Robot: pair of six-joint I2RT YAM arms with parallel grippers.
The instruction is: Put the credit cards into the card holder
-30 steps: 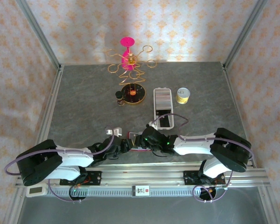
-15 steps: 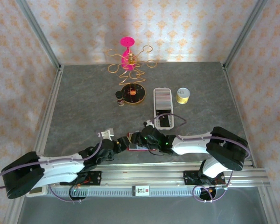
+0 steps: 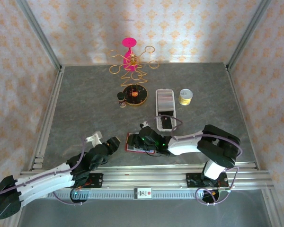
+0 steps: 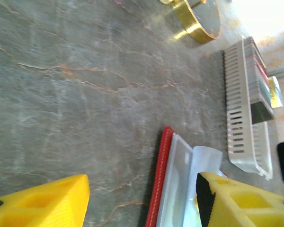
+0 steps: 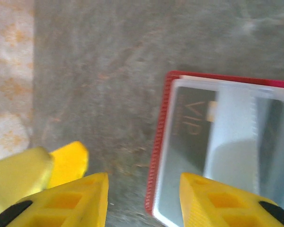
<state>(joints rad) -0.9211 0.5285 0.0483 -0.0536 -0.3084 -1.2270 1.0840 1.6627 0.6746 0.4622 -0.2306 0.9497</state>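
Note:
The red card holder [image 3: 132, 144] lies open on the table near the front edge, its grey-clear pockets [image 5: 227, 137] facing up. A dark credit card [image 5: 191, 127] lettered VIP shows through one pocket. My right gripper [image 3: 138, 140] hovers open over the holder's left end, and the red edge [image 5: 156, 161] runs between its yellow fingers [image 5: 227, 201] without touching them. My left gripper [image 3: 112, 143] stands open just left of the holder, apart from it. One of its fingertips [image 4: 241, 198] overlaps the holder's clear pocket [image 4: 180, 179] in the left wrist view.
A long white perforated tray [image 3: 164, 109] with several upright cards stands behind the holder. Beside it is a yellow can [image 3: 185, 96]. A gold wire stand [image 3: 134, 93] with a pink object behind it sits at the back. The metal rail [image 3: 146, 176] runs along the front.
My left gripper opened and drew back to the left, away from the card holder. My right gripper shifted left over the holder, which lies partly beneath it on the table.

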